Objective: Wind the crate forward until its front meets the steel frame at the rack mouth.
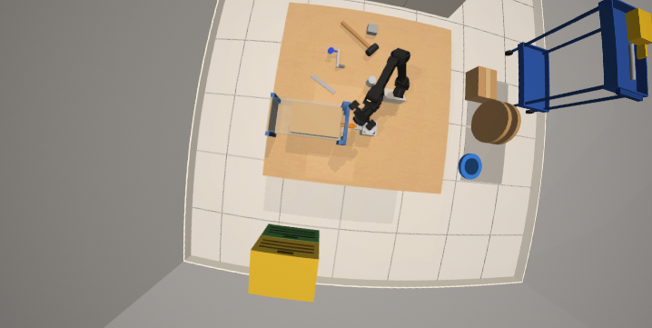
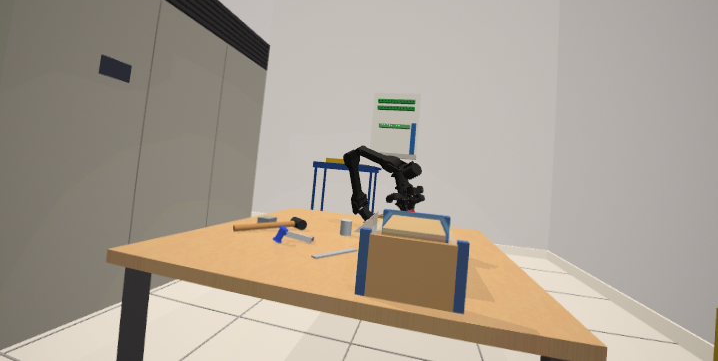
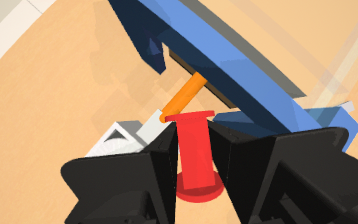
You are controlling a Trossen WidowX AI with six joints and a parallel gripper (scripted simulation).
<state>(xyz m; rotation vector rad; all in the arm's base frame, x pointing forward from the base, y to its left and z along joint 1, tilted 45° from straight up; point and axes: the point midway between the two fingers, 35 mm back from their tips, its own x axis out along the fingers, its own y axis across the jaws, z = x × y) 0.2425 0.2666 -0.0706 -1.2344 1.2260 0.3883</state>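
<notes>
My gripper [image 3: 188,124] [image 1: 364,123] [image 2: 409,205] is shut on a red spool-shaped handle grip [image 3: 195,155], which stands upright just beside the grey-white winch [image 3: 120,140] [image 1: 368,130]. An orange strap [image 3: 182,97] [image 1: 349,124] runs from the winch under the blue steel frame [image 3: 220,55] [image 1: 345,123] [image 2: 416,216] at the cubby mouth. The tan crate [image 1: 310,119] [image 2: 411,268] sits flat inside the clear-panelled cubby, its front close behind that frame. I cannot tell if they touch.
On the bench [image 1: 400,157] behind the cubby lie a hammer [image 1: 359,38] [image 2: 266,225], a grey block [image 1: 372,29], a blue-knobbed crank [image 1: 338,51] [image 2: 293,235], a flat grey bar [image 1: 322,84] [image 2: 332,253] and a small grey cylinder [image 1: 371,81] [image 2: 345,227].
</notes>
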